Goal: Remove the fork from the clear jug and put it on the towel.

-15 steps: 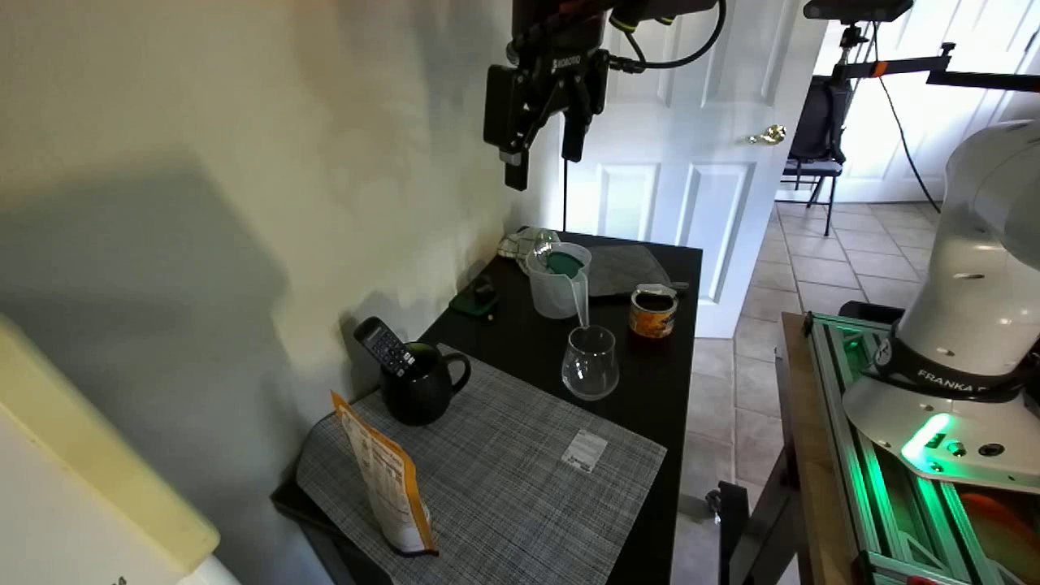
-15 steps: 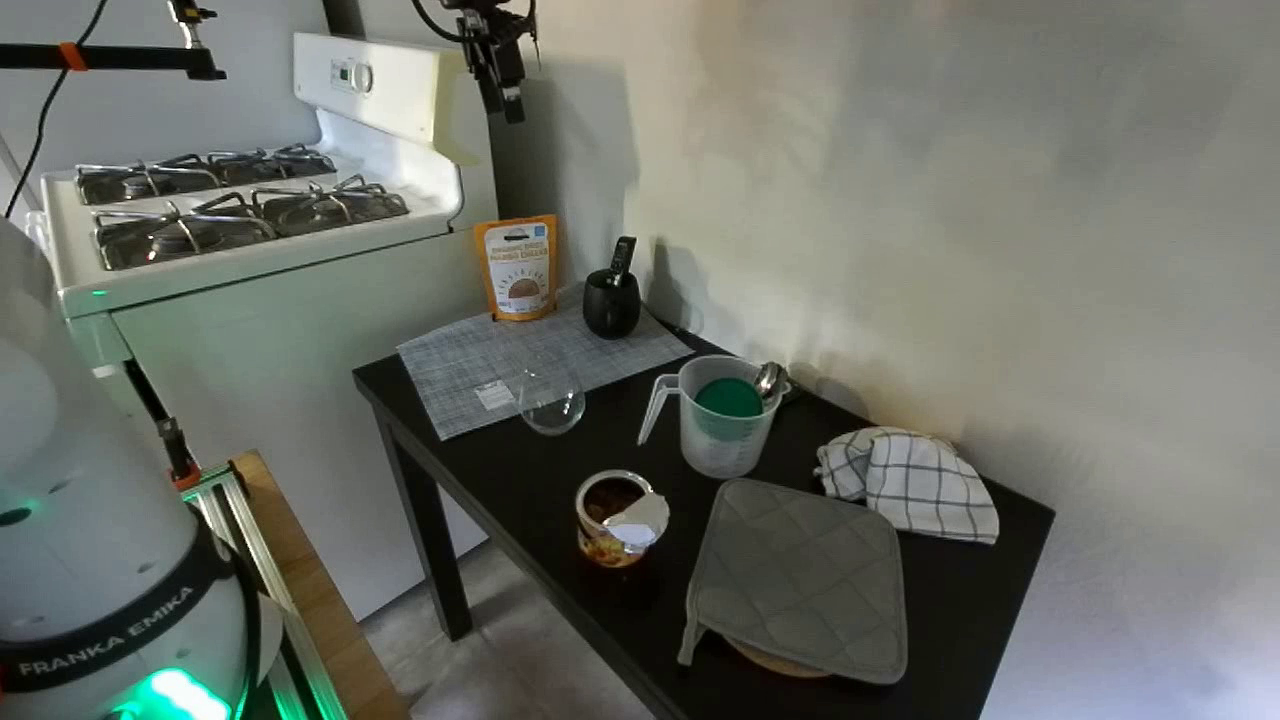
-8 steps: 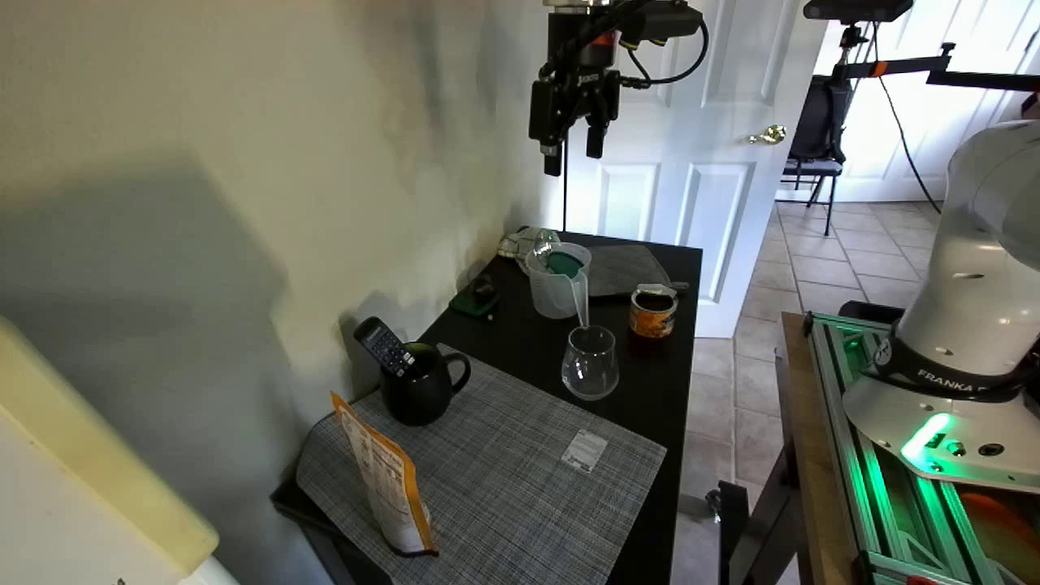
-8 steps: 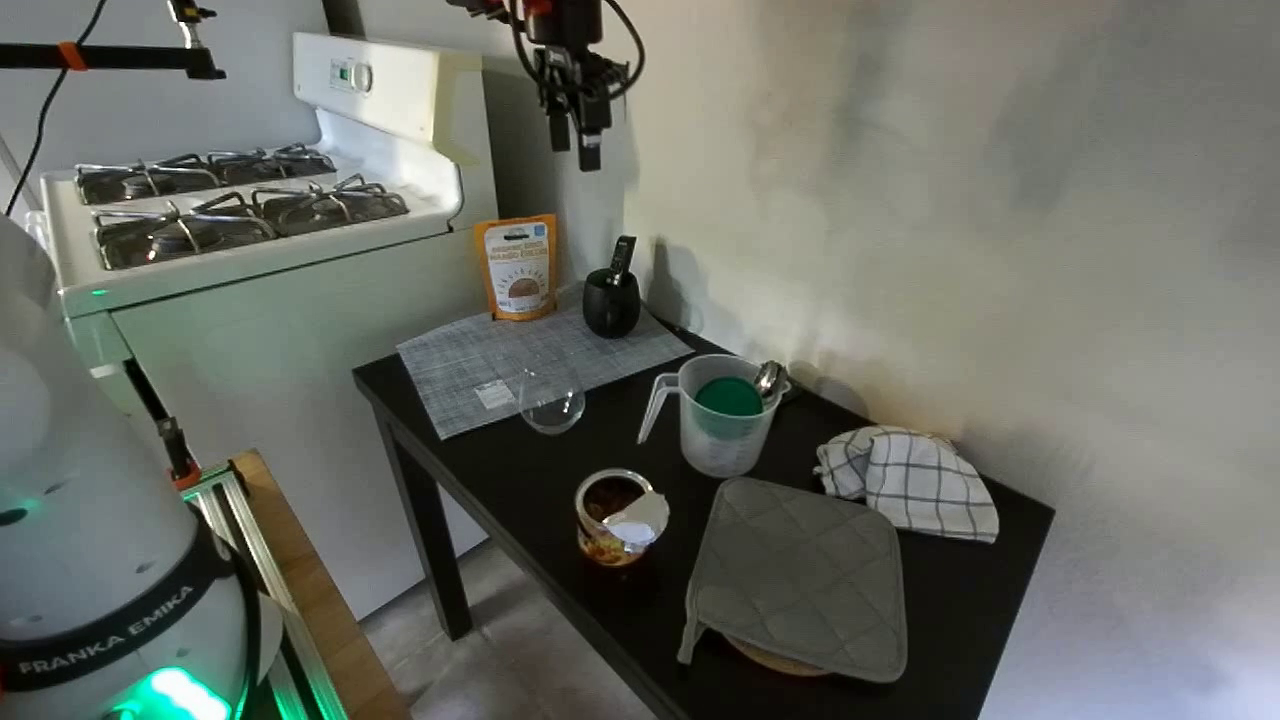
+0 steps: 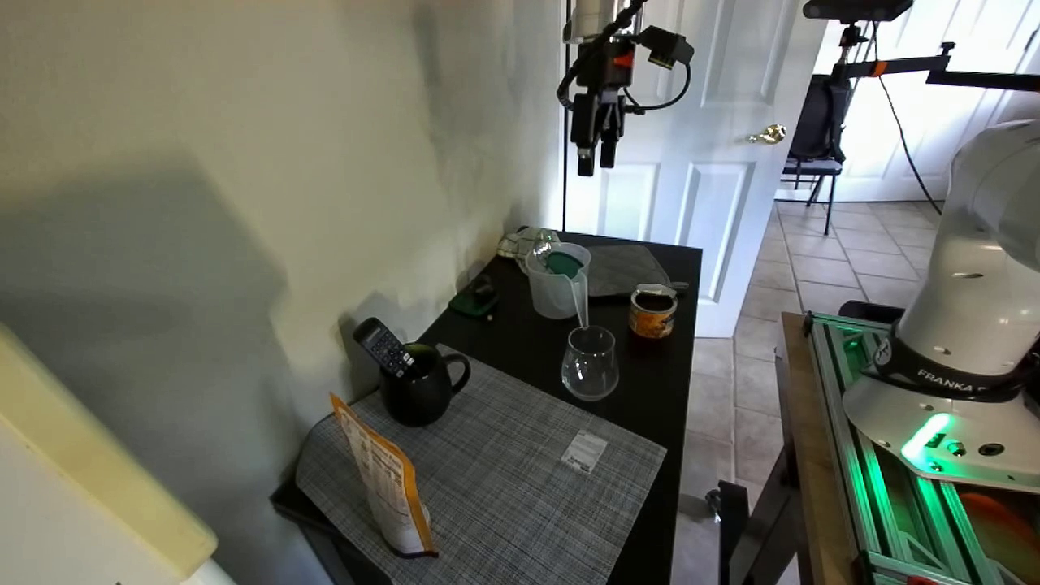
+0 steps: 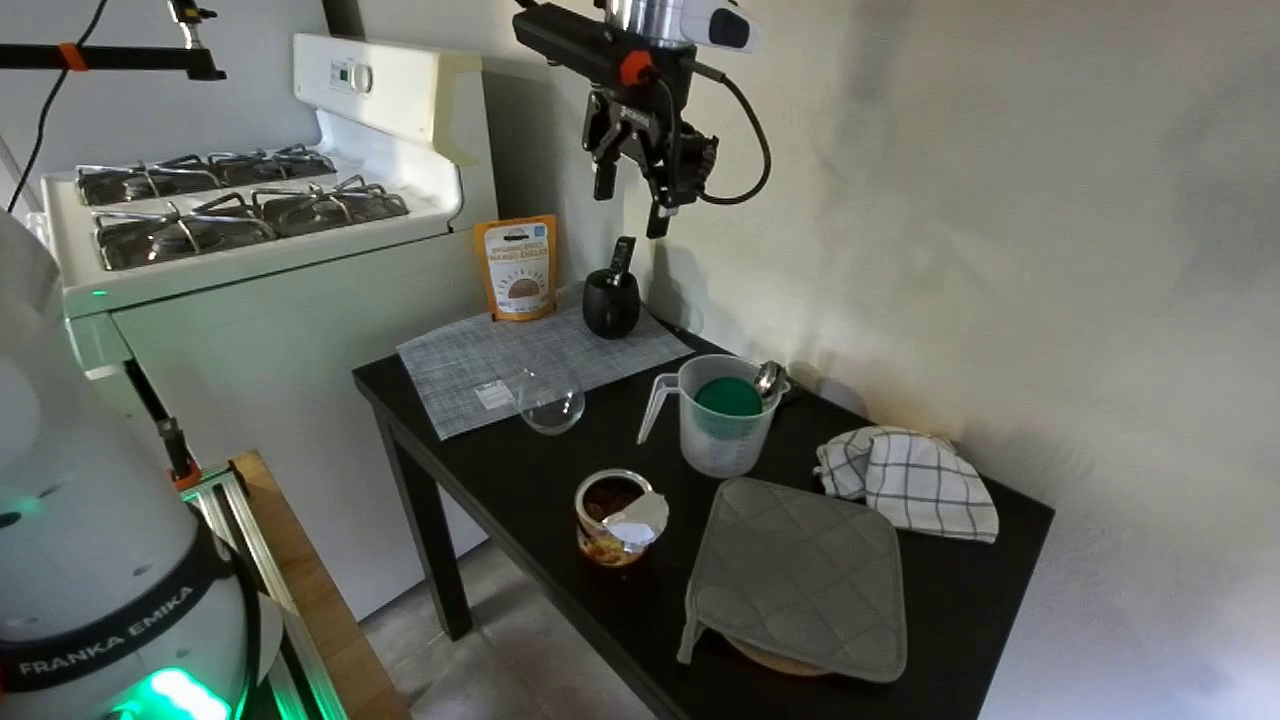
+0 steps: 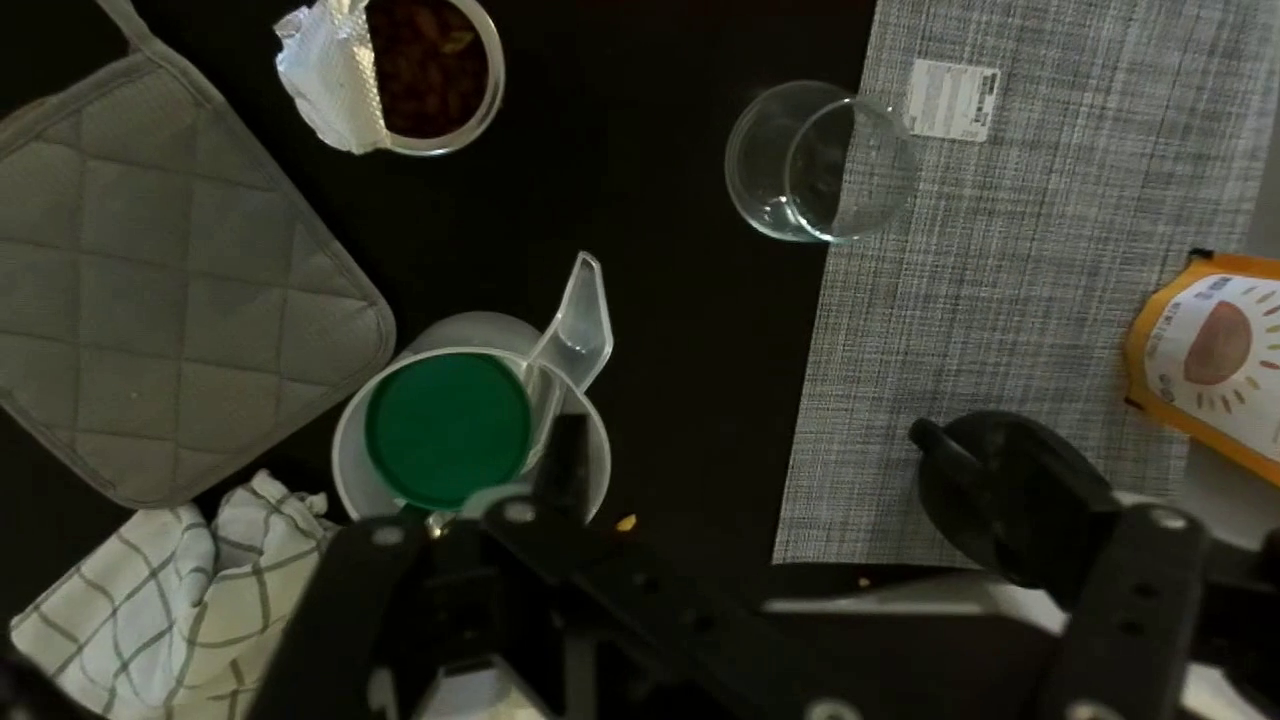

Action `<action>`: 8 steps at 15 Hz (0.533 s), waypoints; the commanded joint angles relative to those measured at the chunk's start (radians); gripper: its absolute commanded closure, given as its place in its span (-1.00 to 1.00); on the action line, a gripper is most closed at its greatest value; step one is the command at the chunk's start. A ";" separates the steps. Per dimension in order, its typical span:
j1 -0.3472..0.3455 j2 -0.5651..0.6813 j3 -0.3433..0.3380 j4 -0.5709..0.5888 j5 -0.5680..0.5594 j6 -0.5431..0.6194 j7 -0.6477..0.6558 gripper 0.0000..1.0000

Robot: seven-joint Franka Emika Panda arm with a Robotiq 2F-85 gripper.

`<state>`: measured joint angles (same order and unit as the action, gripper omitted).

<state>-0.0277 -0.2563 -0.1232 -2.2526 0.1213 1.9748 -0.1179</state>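
In an exterior view: stemless glass, left of the clear jug. Black mug: remote control inside; behind left. Opened can: brown contents; front left. Clear jug: green disc; metal utensil, type unclear, at right rim.

Gripper: well above, left, pointing down, fingers spread.

Grey placemat under orange pouch and mug: left. Quilted pot holder: front. Checked cloth: right.

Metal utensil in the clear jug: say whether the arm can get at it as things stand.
Likely yes: the gripper is open, nothing covers the utensil, which sticks up out of the jug, though the round green thing beside it may crowd the grip.
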 commanded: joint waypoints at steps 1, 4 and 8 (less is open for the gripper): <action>-0.010 0.000 0.014 0.003 0.002 -0.003 -0.002 -1.00; -0.006 -0.001 0.025 0.004 0.002 -0.003 0.003 -1.00; 0.051 0.021 -0.128 0.001 0.110 -0.007 -0.287 -1.00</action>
<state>-0.0276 -0.2524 -0.1310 -2.2525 0.1621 1.9749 -0.2092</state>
